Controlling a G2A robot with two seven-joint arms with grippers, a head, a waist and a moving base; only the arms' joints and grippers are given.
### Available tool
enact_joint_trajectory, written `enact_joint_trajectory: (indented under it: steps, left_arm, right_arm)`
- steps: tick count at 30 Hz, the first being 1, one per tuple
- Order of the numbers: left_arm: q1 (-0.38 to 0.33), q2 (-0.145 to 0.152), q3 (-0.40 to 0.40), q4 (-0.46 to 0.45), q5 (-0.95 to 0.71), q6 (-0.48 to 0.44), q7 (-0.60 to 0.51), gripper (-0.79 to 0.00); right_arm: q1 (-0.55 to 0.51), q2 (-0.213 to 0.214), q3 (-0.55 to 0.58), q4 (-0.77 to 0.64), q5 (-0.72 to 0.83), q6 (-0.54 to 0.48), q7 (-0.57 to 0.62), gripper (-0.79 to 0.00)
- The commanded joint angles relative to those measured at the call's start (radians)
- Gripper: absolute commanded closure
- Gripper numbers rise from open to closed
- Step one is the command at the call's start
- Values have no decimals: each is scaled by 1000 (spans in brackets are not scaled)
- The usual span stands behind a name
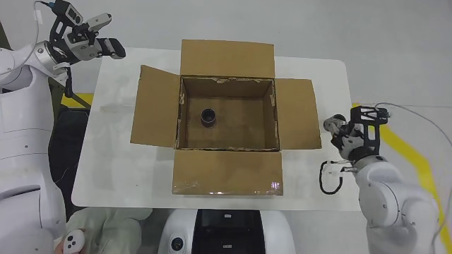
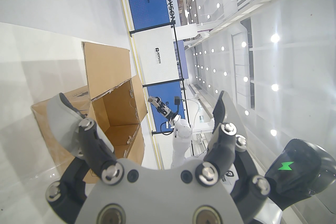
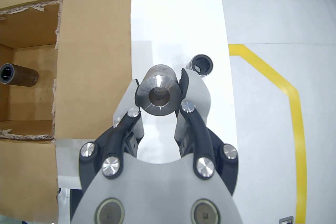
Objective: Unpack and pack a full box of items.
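Right end effector [image 3: 160, 85] clamps a steel sleeve [image 3: 157, 78] over the table [image 3: 170, 12] beside the box [image 3: 94, 51]; smooth metal could slip. Second sleeve [image 3: 201, 65] just beyond may get knocked. Left end effector [image 2: 141, 107] hangs wide, empty, by the far corner.

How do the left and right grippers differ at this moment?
The left gripper is open and empty; the right gripper is shut on a metal cylinder. The left gripper is at the table's far corner; the right gripper over the table beside the box. Both are outside the box.
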Motion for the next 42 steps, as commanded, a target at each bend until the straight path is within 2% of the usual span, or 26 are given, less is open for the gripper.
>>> enact_joint_trajectory:
  steps: [1, 15, 26, 42]
  left_arm:
    - [0, 0, 0, 0, 0, 0, 0, -785]
    - [0, 0, 0, 0, 0, 0, 0, -785]
    - [0, 0, 0, 0, 0, 0, 0, -785]
    - [0, 0, 0, 0, 0, 0, 0, -785]
  right_arm:
    - [-2, 0, 15, 20, 9, 5, 0, 0]
    - [32, 5, 32, 191, 19, 11, 62, 0]
    - [139, 6, -4, 356, 33, 20, 86, 0]
    - [246, 8, -42, 525, 7, 48, 98, 0]
